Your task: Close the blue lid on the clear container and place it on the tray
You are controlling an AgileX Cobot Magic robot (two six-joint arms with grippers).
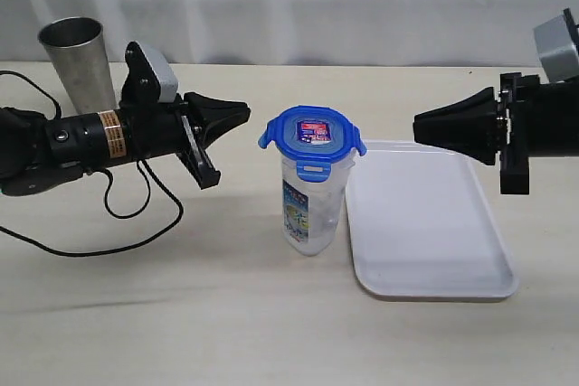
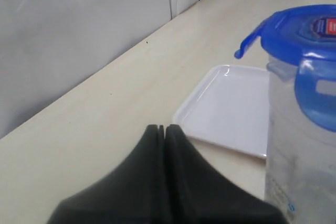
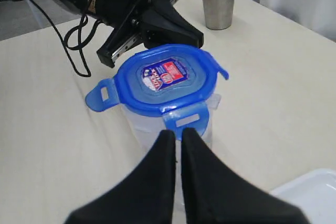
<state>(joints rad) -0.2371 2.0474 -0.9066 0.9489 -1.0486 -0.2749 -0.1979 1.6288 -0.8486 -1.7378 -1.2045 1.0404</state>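
Note:
The clear container (image 1: 308,210) stands upright on the table just left of the white tray (image 1: 425,223). The blue lid (image 1: 312,136) rests on its mouth; its near flap is folded down, other flaps stick out. My left gripper (image 1: 244,113) is shut and empty, hovering left of the lid, a short gap away. My right gripper (image 1: 418,127) is shut and empty too, above the tray, right of the lid. The right wrist view has the lid (image 3: 164,78) just beyond the shut fingertips (image 3: 177,131). The left wrist view has the container (image 2: 302,145) beside the shut gripper (image 2: 162,127).
A steel cup (image 1: 79,62) stands at the back left behind the left arm. A black cable (image 1: 136,214) loops on the table under that arm. The tray (image 2: 236,108) lies flat with nothing on it.

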